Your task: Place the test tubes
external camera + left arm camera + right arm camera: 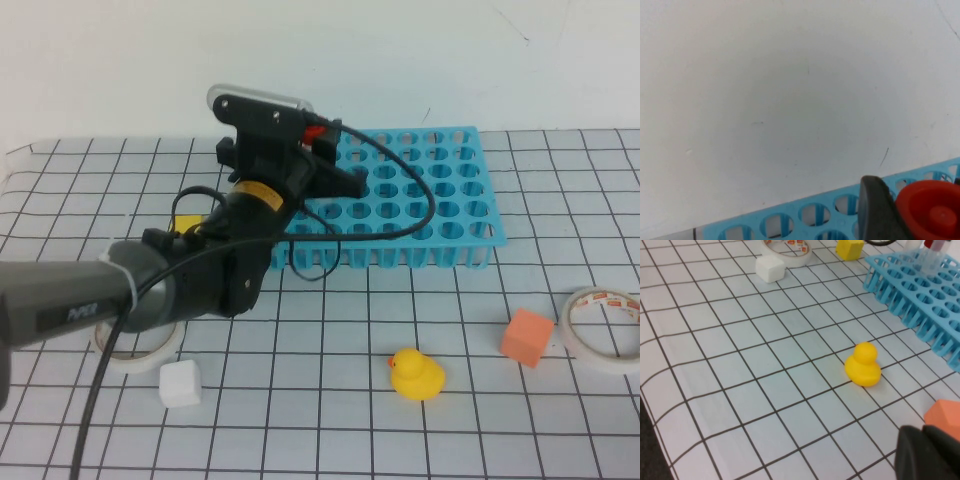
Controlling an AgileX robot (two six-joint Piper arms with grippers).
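High view. The table (330,420) carries a white cloth with a black grid, and a plain white wall (450,60) stands behind it. A blue rack (440,190) stands at the far side, right of centre. Near it lie a yellow duck (416,375), an orange cube (526,336), a white cube (180,383) and a right tape roll (605,328) cut by the frame edge. The left arm (150,290) covers part of a left tape roll (135,352) and most of a yellow cube (187,224). It reaches in from the near left and lifts the left hand (325,152) above the rack's left end. The hand is closed partway on a test tube (315,131); only the tube's red cap shows.

Left wrist view. Mostly wall. One dark finger (877,210) presses against the red cap (935,210), above the rack's holes. The tube's body is out of sight.

Right wrist view. The right hand (925,450) is held back outside the high view, short of the orange cube, with its fingers together and nothing in them. The duck sits a little farther off.
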